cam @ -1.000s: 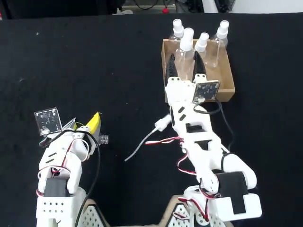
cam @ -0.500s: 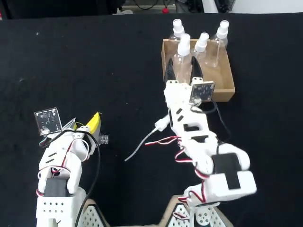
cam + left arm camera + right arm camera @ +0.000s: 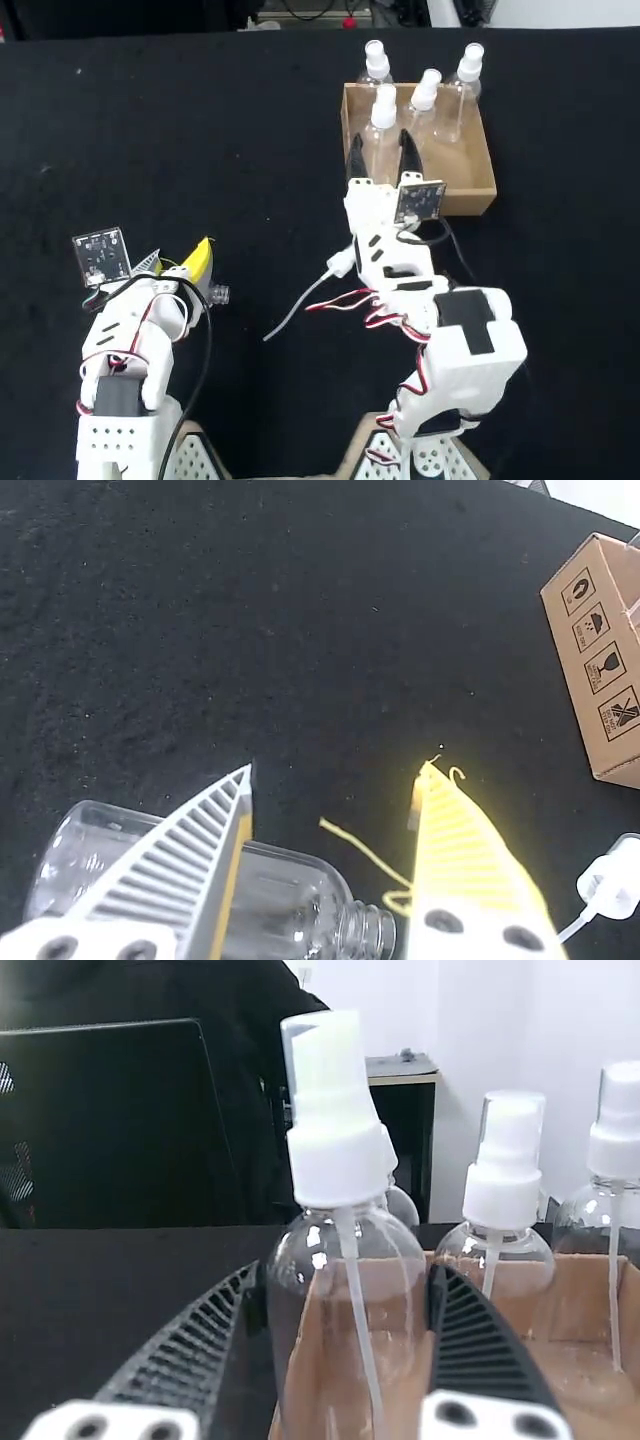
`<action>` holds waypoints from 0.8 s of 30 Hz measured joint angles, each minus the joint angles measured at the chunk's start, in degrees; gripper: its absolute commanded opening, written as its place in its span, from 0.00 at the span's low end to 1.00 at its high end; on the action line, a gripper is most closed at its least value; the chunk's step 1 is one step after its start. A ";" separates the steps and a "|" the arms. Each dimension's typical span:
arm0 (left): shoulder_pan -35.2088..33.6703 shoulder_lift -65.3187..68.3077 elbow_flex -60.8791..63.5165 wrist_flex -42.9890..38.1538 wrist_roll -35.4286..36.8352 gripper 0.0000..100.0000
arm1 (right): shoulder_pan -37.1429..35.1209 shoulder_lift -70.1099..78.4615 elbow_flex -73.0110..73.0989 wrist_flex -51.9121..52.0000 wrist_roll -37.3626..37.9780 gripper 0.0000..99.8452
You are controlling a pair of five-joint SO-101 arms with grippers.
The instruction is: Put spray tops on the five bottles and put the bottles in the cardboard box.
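Well, 3 capped bottles stand in the cardboard box (image 3: 470,205) at upper right. The right gripper (image 3: 380,142) holds a 4th between its fingers, lowering it in. At lower left the left gripper (image 3: 338,770) is spread, over the uncapped 5th bottle (image 3: 300,895) lying crosswise. The loose spray top (image 3: 341,263) lies mid-frame. Thin clear plastic, I'd guess: light, slick, easily toppled, best taken round the body below the shoulder. Under everything is black cloth (image 3: 200,130) on the table, and a white wall (image 3: 470,1020) shows beyond.
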 measured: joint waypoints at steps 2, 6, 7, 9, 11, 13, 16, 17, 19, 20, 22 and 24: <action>0.00 0.00 0.00 0.00 0.00 0.25 | 0.00 1.23 0.00 0.00 0.00 0.20; 0.00 0.00 0.00 0.00 0.00 0.25 | 0.00 3.43 -1.49 0.00 0.00 0.20; 0.00 0.00 0.00 0.00 0.00 0.25 | 0.00 3.96 -2.02 0.00 0.00 0.20; 0.00 0.00 0.00 0.00 0.00 0.25 | 0.00 5.27 -2.81 0.00 0.00 0.20; 0.00 0.00 0.00 0.00 0.00 0.25 | 0.00 5.71 -2.99 0.00 0.00 0.20; 0.00 0.00 0.00 0.00 0.00 0.25 | 0.00 5.71 -2.99 -0.44 0.00 0.20; 0.00 0.00 0.00 0.00 0.00 0.25 | 0.00 5.71 -2.64 -3.96 0.00 0.20; 0.00 0.00 0.00 0.00 0.00 0.25 | 0.00 5.71 -2.02 -5.27 0.00 0.20; 0.00 0.00 0.00 0.00 0.00 0.25 | 0.00 5.71 -0.79 -7.30 0.00 0.20; 0.00 0.00 0.00 -0.18 0.00 0.25 | 0.00 5.71 -0.70 -7.65 0.00 0.20; 0.00 0.00 0.00 -0.35 0.00 0.25 | 0.00 5.71 -0.70 -7.74 0.00 0.20; 0.00 0.00 0.00 -0.44 0.00 0.25 | 0.00 5.71 -0.70 -7.38 0.00 0.20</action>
